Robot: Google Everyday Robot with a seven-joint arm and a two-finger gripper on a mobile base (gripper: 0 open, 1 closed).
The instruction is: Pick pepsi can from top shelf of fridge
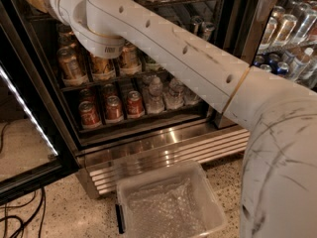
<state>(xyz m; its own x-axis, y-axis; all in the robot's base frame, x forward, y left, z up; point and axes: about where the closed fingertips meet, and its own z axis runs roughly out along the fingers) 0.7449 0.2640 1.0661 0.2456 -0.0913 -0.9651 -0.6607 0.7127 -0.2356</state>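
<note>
Arm point(173, 48): stretches from lower right up into the fridge point(163, 145), joint at top left.
Gripper: out of sight past the top edge.
Behind the joint: gold-brown cans point(101, 66).
Rack below: red cans point(113, 108), water bottles point(156, 90) beside them.
Floor: clear bin point(163, 168) before the fridge.

Scuffed white arm point(173, 48) with holes; end effector unseen.

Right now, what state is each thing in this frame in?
Fridge: door open, light strip lit.
Arm: extends inside, toward upper left.
Gripper: not in view, beyond the arm's upper-left end.
Pepsi can: not visible.
Red cans: upright on lower rack.
Gold-brown cans: upright, one rack higher.
Plastic bin: on floor, open-topped.
</note>
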